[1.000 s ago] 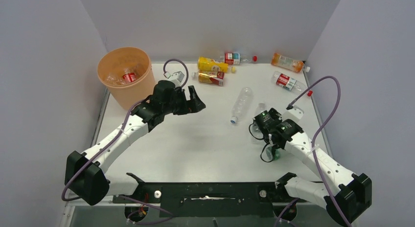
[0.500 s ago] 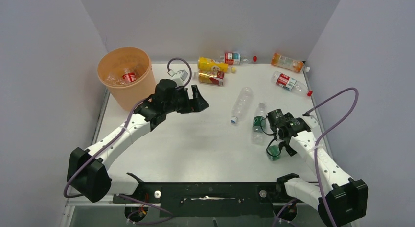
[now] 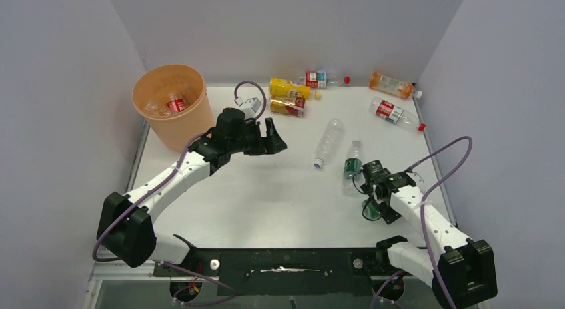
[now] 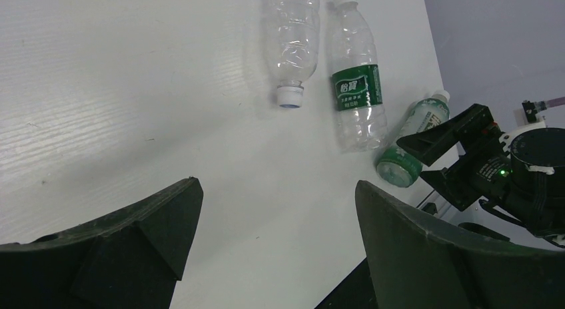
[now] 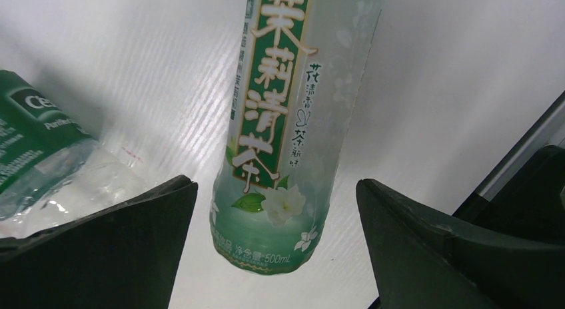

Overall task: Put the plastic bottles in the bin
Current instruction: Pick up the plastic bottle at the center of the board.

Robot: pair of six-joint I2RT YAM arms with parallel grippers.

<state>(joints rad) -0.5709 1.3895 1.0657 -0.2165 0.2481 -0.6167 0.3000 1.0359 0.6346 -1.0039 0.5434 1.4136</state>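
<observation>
The peach-orange bin (image 3: 170, 102) stands at the far left with a red-labelled bottle (image 3: 176, 105) inside. Other plastic bottles lie on the table: a clear one (image 3: 328, 141), a green-labelled one (image 3: 352, 166), and a pale green tea bottle (image 3: 371, 210). My right gripper (image 3: 377, 204) is open, straddling the base of the tea bottle (image 5: 286, 122) without touching it; its gripper (image 5: 276, 236) fingers stand wide on both sides. My left gripper (image 3: 274, 141) hangs open and empty over mid-table; its view shows the same left gripper (image 4: 276, 242) facing the clear bottle (image 4: 296, 36) and the green-labelled one (image 4: 356, 82).
Along the back lie a yellow bottle (image 3: 288, 88), a red-and-yellow labelled one (image 3: 286, 106), a clear red-capped one (image 3: 318, 78), an orange one (image 3: 391, 84) and a red-labelled one (image 3: 393, 112). Grey walls close in on three sides. The black front rail (image 3: 286, 262) runs on the near side of the tea bottle.
My right arm drew back toward the near edge, uncovering the green-labelled bottle and settling its gripper over the tea bottle. The left gripper drifted slightly right.
</observation>
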